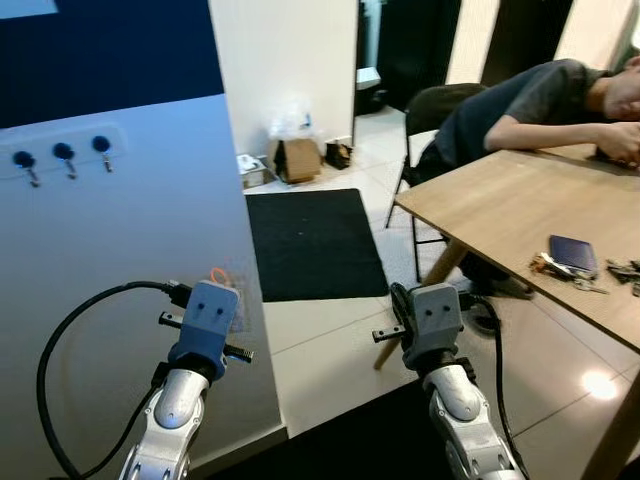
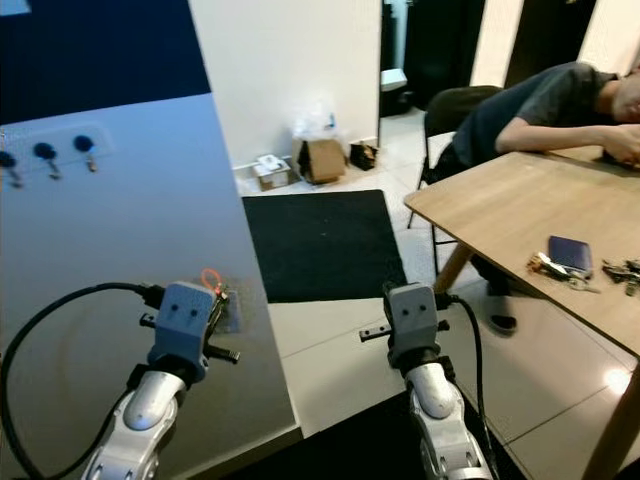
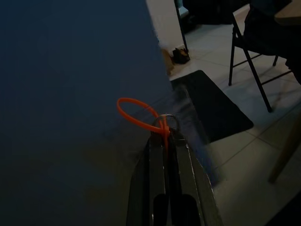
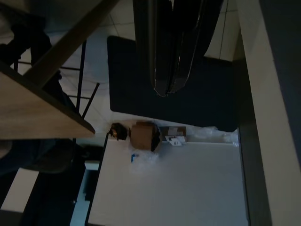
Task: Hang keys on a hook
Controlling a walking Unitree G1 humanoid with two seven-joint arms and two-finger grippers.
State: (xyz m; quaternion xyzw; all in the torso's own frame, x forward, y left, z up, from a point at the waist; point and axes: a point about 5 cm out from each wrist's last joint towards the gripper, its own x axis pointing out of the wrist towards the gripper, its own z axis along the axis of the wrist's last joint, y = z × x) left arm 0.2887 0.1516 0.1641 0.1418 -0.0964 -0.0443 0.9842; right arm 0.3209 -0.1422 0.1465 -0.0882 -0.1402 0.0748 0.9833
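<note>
Three dark blue hooks (image 1: 63,152) sit in a row high on the grey-blue wall panel (image 1: 110,230) at my left. My left gripper (image 3: 165,134) is shut on a metal key ring with an orange loop (image 3: 136,110); the loop (image 1: 218,275) sticks up beside the wall, well below and to the right of the hooks. The keys themselves are hidden behind the fingers. My right gripper (image 4: 164,87) hangs shut with nothing in it, its wrist (image 1: 432,318) above the tiled floor beside the table.
A wooden table (image 1: 500,190) stands at the right with a dark wallet (image 1: 573,252) and more keys (image 1: 625,270) on it. A person (image 1: 540,100) leans over it from a black folding chair (image 1: 430,110). A black mat (image 1: 312,242) and a cardboard box (image 1: 296,158) lie ahead.
</note>
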